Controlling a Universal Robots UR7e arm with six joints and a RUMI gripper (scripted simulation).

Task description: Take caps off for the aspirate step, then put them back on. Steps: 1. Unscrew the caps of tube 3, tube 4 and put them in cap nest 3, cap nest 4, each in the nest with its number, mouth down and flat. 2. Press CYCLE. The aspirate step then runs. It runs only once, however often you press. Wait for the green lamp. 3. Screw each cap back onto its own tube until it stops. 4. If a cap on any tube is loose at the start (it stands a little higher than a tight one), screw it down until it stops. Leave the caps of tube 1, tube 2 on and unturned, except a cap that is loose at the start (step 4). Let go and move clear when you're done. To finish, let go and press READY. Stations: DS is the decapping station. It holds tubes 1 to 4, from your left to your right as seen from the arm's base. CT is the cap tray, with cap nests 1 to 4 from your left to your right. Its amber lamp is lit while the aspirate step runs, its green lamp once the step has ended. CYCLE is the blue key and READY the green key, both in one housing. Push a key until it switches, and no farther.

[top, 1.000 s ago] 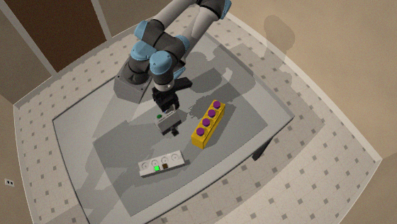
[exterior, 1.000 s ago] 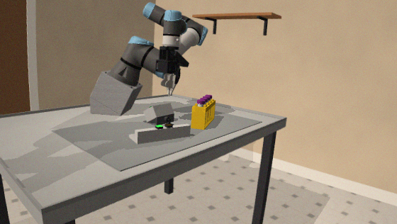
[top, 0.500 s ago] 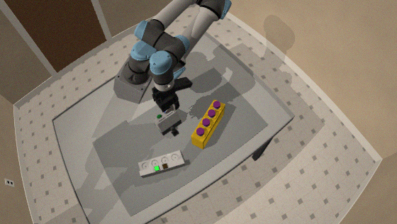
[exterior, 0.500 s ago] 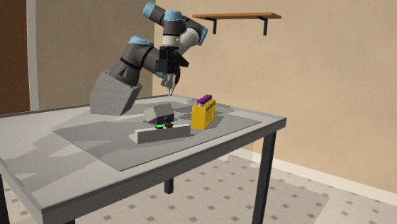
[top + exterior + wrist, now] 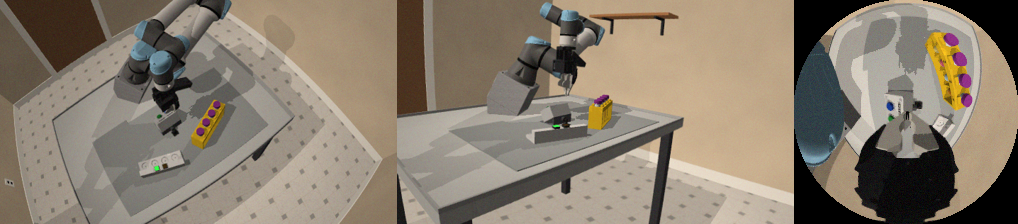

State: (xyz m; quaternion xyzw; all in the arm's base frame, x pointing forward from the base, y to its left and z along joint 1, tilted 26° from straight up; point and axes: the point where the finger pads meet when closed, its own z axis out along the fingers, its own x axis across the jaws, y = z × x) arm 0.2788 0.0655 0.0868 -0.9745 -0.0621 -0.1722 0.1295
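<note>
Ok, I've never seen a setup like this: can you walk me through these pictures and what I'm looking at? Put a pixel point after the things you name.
The machine is one jointed arm bolted near the table's edge. Its end effector (image 5: pixel 171 110) (image 5: pixel 566 95) (image 5: pixel 907 111) is shut and holds nothing. One picture looks down from above, one from the side, and the round one from the arm's wrist, past the fingers. On the mat stand a yellow rack (image 5: pixel 198 141) (image 5: pixel 595 118) (image 5: pixel 950 90) of four purple-capped tubes, a white cap tray (image 5: pixel 143 172) (image 5: pixel 560 135) with its green lamp (image 5: pixel 157 168) (image 5: pixel 556 126) lit and its nests bare, and a grey housing (image 5: pixel 169 122) (image 5: pixel 557 113) with a blue and a green key.
</note>
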